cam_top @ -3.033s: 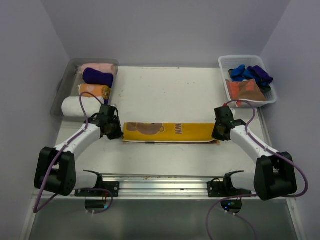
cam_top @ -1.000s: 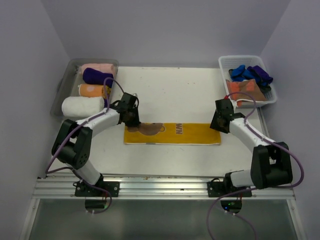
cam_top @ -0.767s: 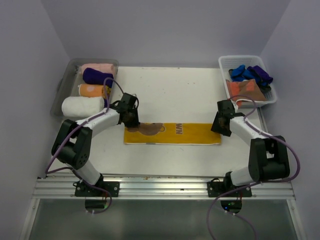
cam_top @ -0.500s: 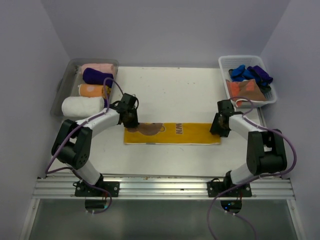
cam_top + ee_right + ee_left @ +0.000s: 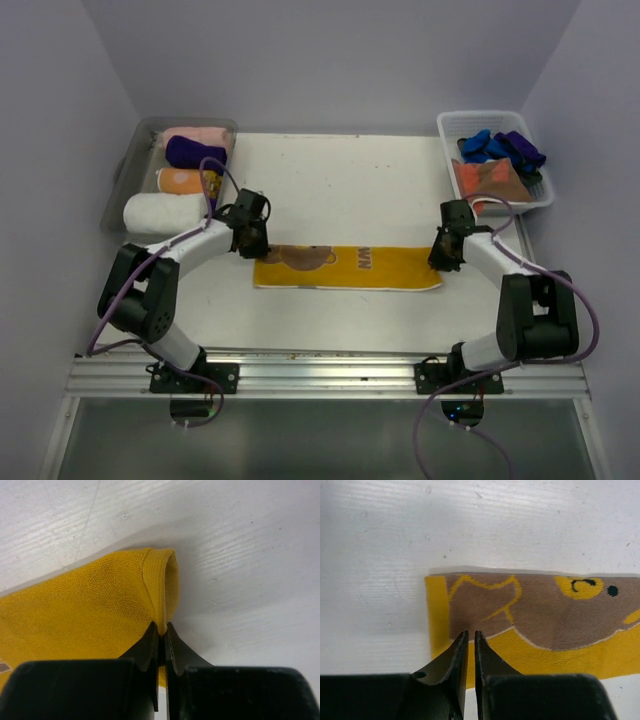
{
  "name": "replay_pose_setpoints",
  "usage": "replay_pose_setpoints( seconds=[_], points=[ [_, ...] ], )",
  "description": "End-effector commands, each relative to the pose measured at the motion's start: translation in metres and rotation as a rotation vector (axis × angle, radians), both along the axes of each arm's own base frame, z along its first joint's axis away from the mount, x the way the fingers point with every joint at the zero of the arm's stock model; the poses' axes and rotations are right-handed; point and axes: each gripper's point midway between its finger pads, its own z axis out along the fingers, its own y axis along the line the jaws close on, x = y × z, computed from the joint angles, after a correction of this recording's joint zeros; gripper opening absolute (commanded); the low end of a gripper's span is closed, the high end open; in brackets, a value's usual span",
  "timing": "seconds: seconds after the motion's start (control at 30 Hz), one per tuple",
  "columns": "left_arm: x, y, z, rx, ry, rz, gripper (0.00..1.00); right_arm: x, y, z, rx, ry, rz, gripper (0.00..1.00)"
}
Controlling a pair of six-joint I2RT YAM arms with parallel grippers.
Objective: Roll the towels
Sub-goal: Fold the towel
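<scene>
A mustard yellow towel (image 5: 345, 267) with a brown bear and dark lettering lies flat in a long strip on the white table (image 5: 340, 180). My right gripper (image 5: 443, 256) is at its right end, shut on the raised, folded hem; the right wrist view shows the yellow towel (image 5: 75, 605) pinched between the tips of the right gripper (image 5: 162, 629). My left gripper (image 5: 251, 238) is at the strip's far left corner. In the left wrist view the left gripper (image 5: 469, 634) has its jaws nearly together over the flat towel (image 5: 545, 625), with no cloth visibly pinched.
A clear grey tray (image 5: 124, 170) at the back left holds rolled pink (image 5: 200, 137), purple (image 5: 195, 153), orange (image 5: 188, 181) and white (image 5: 160, 212) towels. A white slotted basket (image 5: 447, 140) at the back right holds loose blue (image 5: 480, 145), purple (image 5: 522, 148) and rust-brown (image 5: 490, 180) towels.
The right gripper has closed on the towel's right hem and lifted it a little. The left gripper moved right, and the strip shifted a little to the right.
</scene>
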Motion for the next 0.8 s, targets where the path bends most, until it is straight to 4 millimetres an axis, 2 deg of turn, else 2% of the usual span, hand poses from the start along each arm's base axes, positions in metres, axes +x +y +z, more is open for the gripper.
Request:
replay_pose_setpoints(
  seconds=[0.0, 0.27, 0.4, 0.47, 0.53, 0.63, 0.73, 0.77],
  points=[
    [-0.005, 0.015, 0.000, 0.035, -0.013, 0.008, 0.13, 0.001, -0.008, 0.025, -0.039, -0.066, -0.017, 0.00],
    [-0.024, 0.006, -0.032, -0.023, 0.046, -0.001, 0.13, -0.007, -0.015, 0.068, -0.070, -0.146, -0.028, 0.00],
    [-0.033, -0.008, -0.044, -0.059, 0.074, -0.030, 0.12, -0.010, -0.018, 0.091, -0.079, -0.192, -0.022, 0.00],
    [-0.036, -0.016, -0.049, -0.074, 0.089, -0.043, 0.12, -0.009, -0.012, 0.104, -0.055, -0.217, 0.001, 0.00],
    [-0.037, -0.022, -0.051, -0.097, 0.094, -0.050, 0.11, -0.008, -0.004, 0.118, -0.031, -0.254, 0.024, 0.00],
    [-0.038, -0.030, -0.051, -0.112, 0.094, -0.068, 0.11, -0.007, 0.018, 0.136, -0.003, -0.292, 0.070, 0.00],
    [-0.038, -0.033, -0.051, -0.123, 0.094, -0.076, 0.11, -0.006, 0.053, 0.146, 0.005, -0.310, 0.132, 0.00],
    [-0.038, -0.034, -0.050, -0.125, 0.094, -0.079, 0.11, -0.006, 0.072, 0.152, 0.028, -0.326, 0.171, 0.00]
  ],
)
